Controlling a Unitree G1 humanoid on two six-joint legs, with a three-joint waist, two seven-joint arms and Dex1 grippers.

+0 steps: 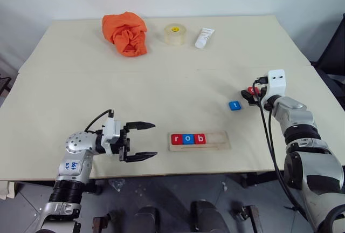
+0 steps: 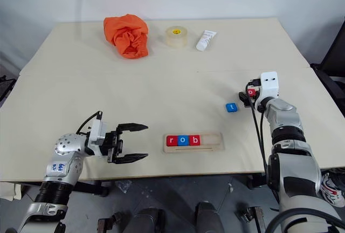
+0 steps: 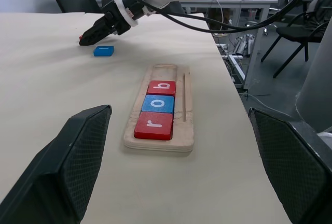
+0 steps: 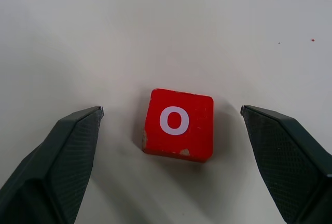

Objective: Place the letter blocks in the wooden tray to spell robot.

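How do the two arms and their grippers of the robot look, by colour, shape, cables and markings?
Both arms are silver-grey metal with black ribbed joints. The left gripper has two black pointed fingers on a white block, a black cable looping above. The right gripper has dark textured fingers; black cables run along its arm under a white box.

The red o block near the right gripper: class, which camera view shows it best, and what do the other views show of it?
The right wrist view: the red o block lies face up on the table, its white letter plain, between the open right gripper's fingers. In the eye views it shows as a small red patch at that gripper. The left wrist view gives a red sliver.
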